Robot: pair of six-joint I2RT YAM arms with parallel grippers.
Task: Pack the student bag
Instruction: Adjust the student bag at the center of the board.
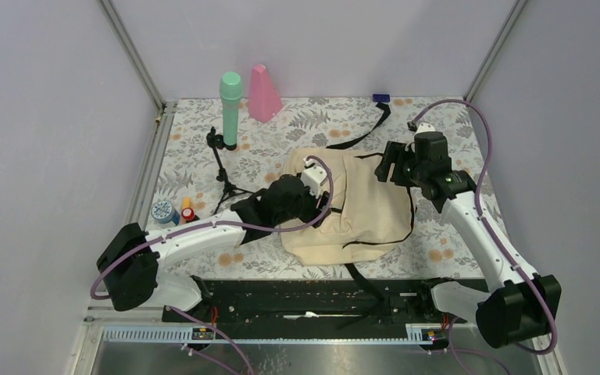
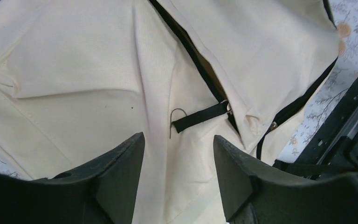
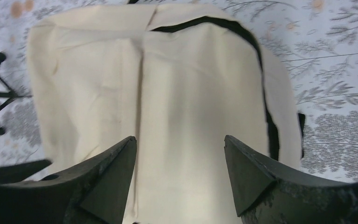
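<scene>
Supervisor: Fingers of your left gripper fill the bottom of the left wrist view. They are spread apart with nothing between them. Confirm.

Operator: Confirmed. What do they frame?

Supervisor: Cream fabric of the student bag. Just beyond the tips is a short black pull tab at the end of the zipper line. You are probably lined up there because the tab looks like the firmest handle for opening the bag.

Operator: And the right gripper?

Supervisor: Likewise spread and empty, held over the bag's far right part. Judging by that position, it is placed to pin or lift the fabric while your left pulls. Neither gripper touches the cloth.

Operator: Where does the bag lie?

Supervisor: Flat on the floral table, between your two arms, with one black strap trailing toward the far edge. The zipper gapes only slightly, so treat packing as not yet begun.

Operator: The load?

Supervisor: Left of the bag, well apart: green cylinder, pink cone, small tripod, tape roll, small bottle.
</scene>
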